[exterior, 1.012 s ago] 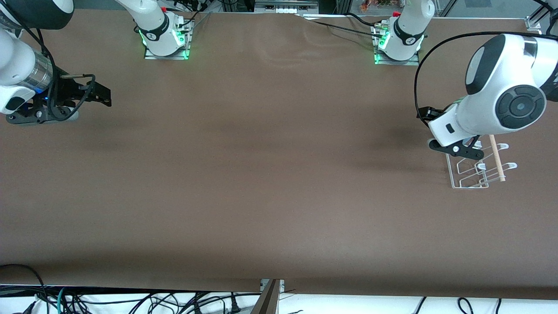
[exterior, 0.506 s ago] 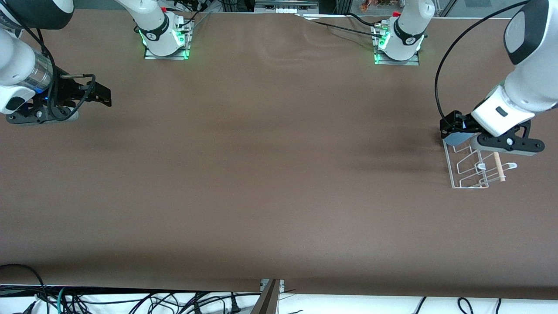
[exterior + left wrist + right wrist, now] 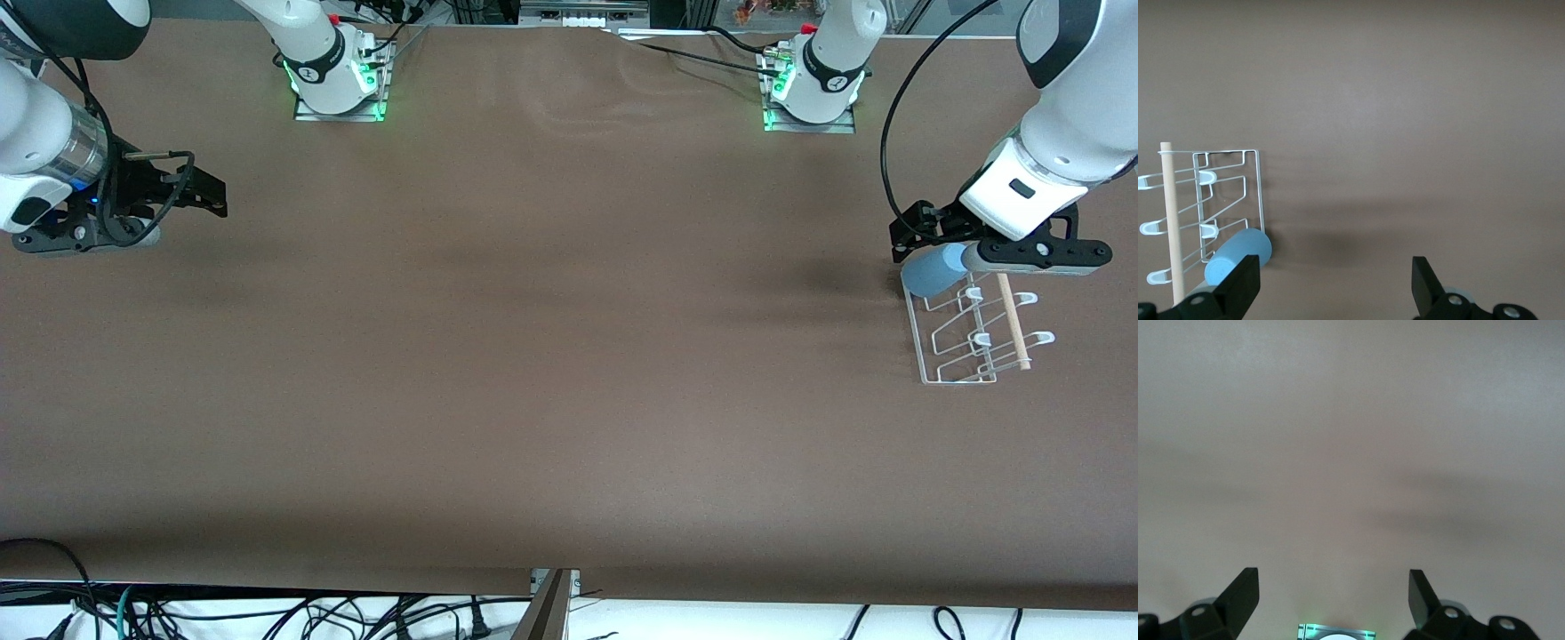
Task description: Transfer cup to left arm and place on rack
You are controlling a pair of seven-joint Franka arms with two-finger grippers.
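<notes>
From the front, the cup [image 3: 933, 270] is lying on its side at the rack's [image 3: 965, 356] upper corner, middle right of the frame. The left gripper [image 3: 916, 233] is hovering high above it, seemingly clear.

In the left wrist view, its fingers [image 3: 1245, 287] are standing spread, with the cup [image 3: 1238, 255] off by the rack [image 3: 1228, 200].

The right gripper [image 3: 209, 194], upper left of the front view, is waiting with its fingers [image 3: 1241, 593] spread.

The cup [image 3: 1238, 255] lies tipped on the rack [image 3: 1228, 200] beside the dowel [image 3: 1171, 220], fingers [image 3: 1241, 288] spread apart.
</notes>
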